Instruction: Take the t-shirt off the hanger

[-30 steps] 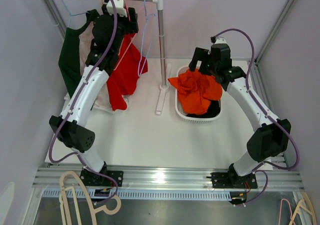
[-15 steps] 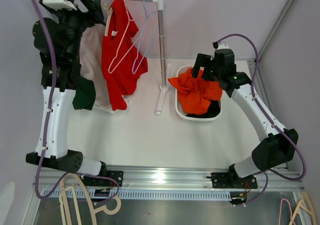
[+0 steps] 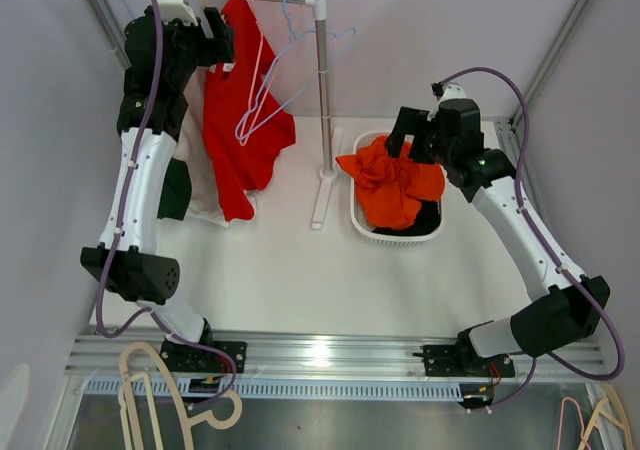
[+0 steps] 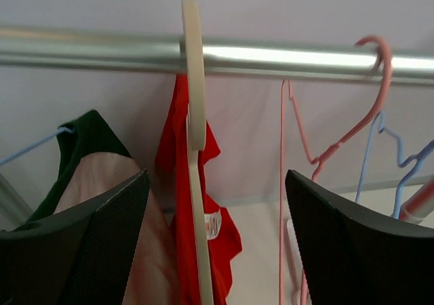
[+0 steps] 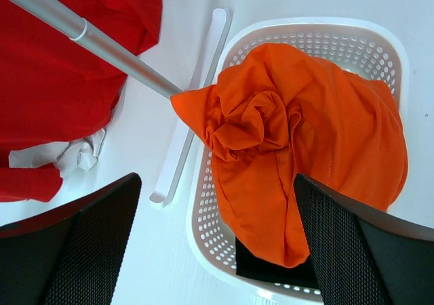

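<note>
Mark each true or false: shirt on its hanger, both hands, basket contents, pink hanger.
1. The red t-shirt hangs on the cream hanger on the rail. True.
2. The left hand is shut on the cream hanger. False: its fingers stand open either side of it, not touching.
3. The white basket is empty. False: an orange garment lies in it over something black.
4. The right hand is open above the basket, holding nothing. True.
5. The pink wire hanger carries a shirt. False: it is bare.
</note>
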